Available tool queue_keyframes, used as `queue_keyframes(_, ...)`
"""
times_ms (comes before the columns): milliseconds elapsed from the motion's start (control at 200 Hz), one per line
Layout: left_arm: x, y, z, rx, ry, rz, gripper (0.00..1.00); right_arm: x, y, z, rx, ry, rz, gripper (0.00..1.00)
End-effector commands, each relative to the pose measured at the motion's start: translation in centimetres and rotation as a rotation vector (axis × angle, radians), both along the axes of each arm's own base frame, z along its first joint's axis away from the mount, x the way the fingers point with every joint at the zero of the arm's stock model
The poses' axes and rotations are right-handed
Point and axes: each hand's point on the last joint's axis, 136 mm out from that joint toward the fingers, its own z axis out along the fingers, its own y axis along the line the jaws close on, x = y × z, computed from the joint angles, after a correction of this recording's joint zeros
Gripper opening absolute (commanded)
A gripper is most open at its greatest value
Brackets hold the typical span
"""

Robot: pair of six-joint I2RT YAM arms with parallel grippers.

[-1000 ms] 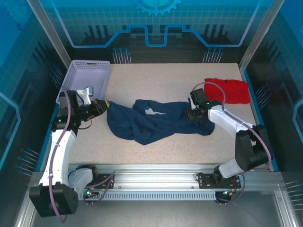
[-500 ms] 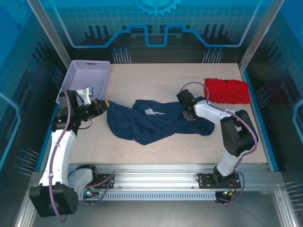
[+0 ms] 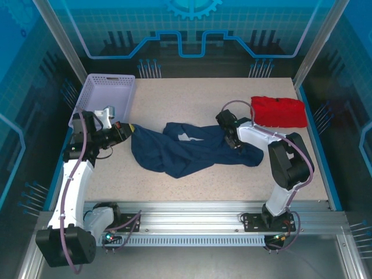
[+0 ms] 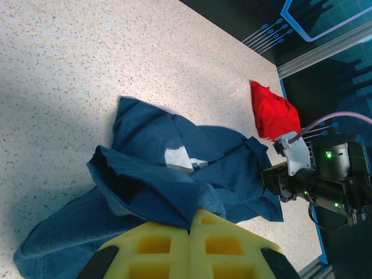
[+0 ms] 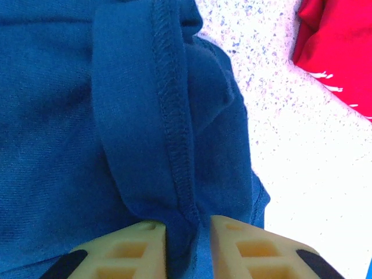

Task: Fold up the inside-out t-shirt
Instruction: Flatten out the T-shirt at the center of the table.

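Inspector: Since a second ago your right arm has folded in toward the middle of the table (image 3: 192, 99), and the right gripper (image 3: 233, 142) has narrowed. Your left arm has not shifted.

Operator: What does the right one have?

Inspector: In the wrist view its fingers (image 5: 139, 244) stand on either side of a stitched fold of the inside-out t-shirt (image 3: 186, 152) and press against the cloth. It is still closing on that fold, at the shirt's right end.

Operator: And the left?

Inspector: Your left gripper (image 3: 130, 129) has its fingers together, pinching the shirt's left corner at the hem.

Operator: Where does the shirt lie?

Inspector: It lies crumpled across the middle of the table, strung between your two grippers. A small light tag (image 3: 185, 137) shows near its far edge. A red garment (image 3: 279, 111) lies folded at the far right, near your right gripper and apart from the shirt, with bare table between them. A lavender basket (image 3: 110, 76) sits in the far left corner, beyond your left arm.
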Motion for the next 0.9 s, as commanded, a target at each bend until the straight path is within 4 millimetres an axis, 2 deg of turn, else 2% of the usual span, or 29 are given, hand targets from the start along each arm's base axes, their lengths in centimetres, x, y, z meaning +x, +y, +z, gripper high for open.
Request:
queue_keyframes(0, -0.3, -0.1, 0.2, -0.002, -0.02, -0.012, 0.0, -1.1, -0.2, -0.3, -0.013, 0.021, -0.008, 0.18)
queue_keyframes(115, -0.3, -0.1, 0.2, -0.005, -0.018, -0.009, 0.0, -0.7, 0.0, 0.2, 0.016, 0.005, -0.012, 0.05)
queue_keyframes(155, -0.2, 0.0, 0.1, -0.005, -0.015, -0.002, 0.0, -0.3, 0.2, 1.0, 0.044, -0.017, -0.013, 0.0)
queue_keyframes(240, 0.1, 0.5, 0.3, -0.007, -0.01, 0.034, 0.0, 0.3, 0.9, 3.6, 0.17, -0.078, -0.02, 0.0)
queue_keyframes(325, 0.6, 1.2, 0.8, -0.008, -0.007, 0.088, 0.0, 0.9, 1.9, 8.9, 0.463, -0.197, -0.036, 0.0)
queue_keyframes(370, 0.8, 1.5, 1.6, -0.006, -0.015, 0.112, 0.0, 1.1, 2.0, 13.0, 0.675, -0.289, -0.039, 0.0)
queue_keyframes(415, 1.0, 1.8, 2.8, -0.002, -0.034, 0.132, 0.0, 1.1, 1.3, 17.6, 0.887, -0.403, -0.047, 0.0)
queue_keyframes(495, 1.4, 2.3, 6.1, 0.011, -0.115, 0.163, 0.0, 0.5, -1.1, 24.8, 1.093, -0.61, -0.042, 0.0)
queue_keyframes(585, 1.5, 2.9, 11.0, 0.035, -0.266, 0.197, 0.0, -0.6, -3.5, 30.4, 1.155, -0.759, -0.024, 0.0)
queue_keyframes(645, 1.3, 3.3, 14.5, 0.071, -0.375, 0.215, 0.0, -1.3, -5.1, 33.0, 1.174, -0.832, -0.034, 0.0)
queue_keyframes(740, 0.2, 4.3, 19.6, 0.165, -0.528, 0.263, 0.0, -2.3, -6.7, 35.9, 1.172, -0.91, -0.042, 0.0)
queue_keyframes(810, -0.9, 4.6, 22.8, 0.221, -0.617, 0.287, 0.0, -3.3, -6.7, 37.6, 1.174, -0.935, -0.022, 0.0)
queue_keyframes(895, -3.6, 4.4, 27.3, 0.274, -0.75, 0.301, 0.0, -5.5, -6.1, 40.2, 1.147, -0.996, 0.03, 0.0)
